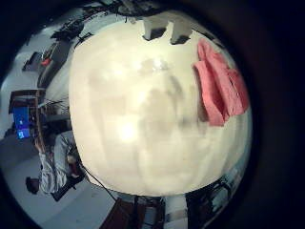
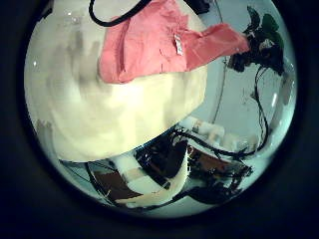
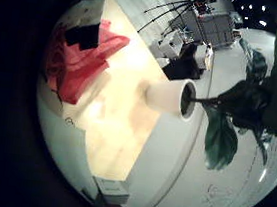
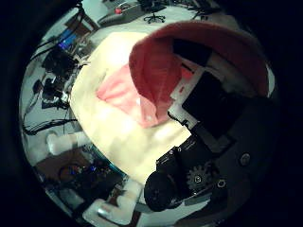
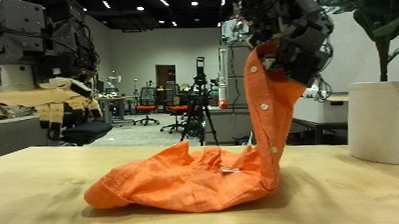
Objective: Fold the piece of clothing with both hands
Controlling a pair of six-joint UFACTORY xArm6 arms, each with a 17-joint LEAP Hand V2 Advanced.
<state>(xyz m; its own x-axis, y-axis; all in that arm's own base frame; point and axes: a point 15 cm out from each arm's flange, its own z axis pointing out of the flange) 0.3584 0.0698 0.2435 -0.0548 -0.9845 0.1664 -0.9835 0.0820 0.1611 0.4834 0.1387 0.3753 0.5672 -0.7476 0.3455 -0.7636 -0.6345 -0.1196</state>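
Orange cloth, the garment (image 5: pixel 202 172), lies mostly bunched on the wooden table (image 5: pixel 42 193), with one strip drawn straight up into the right hand (image 5: pixel 288 34), whose fingers are curled round its top edge. So the garment's long axis runs nearly upright beneath that hand, and the heap sits below it and a little to one side. The left hand shows at the left edge of the outside view, and its fingers are open and empty; its palm views show the cloth (image 1: pixel 220 83) well apart from it across bare tabletop. A white plant pot (image 5: pixel 381 121) stands near the lifted strip, so room looks tighter there.
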